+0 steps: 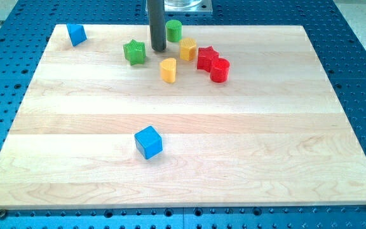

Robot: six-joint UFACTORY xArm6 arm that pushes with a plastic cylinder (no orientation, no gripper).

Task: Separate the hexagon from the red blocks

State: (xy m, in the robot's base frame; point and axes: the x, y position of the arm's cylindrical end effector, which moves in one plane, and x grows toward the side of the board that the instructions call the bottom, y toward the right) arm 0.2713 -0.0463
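A pale wooden board [183, 159] lies on a blue perforated table [361, 38]. Near the view's top, a yellow hexagon [188, 48] touches a red star [206, 58], with a red cylinder [220, 70] against the star. A yellow half-round block [168, 70], green star [134, 51] and green cylinder [174, 30] sit nearby; blue blocks lie at top left [76, 34] and lower centre [149, 142]. The dark rod stands upright, holding nothing; the tip [158, 49] rests between green star and hexagon.
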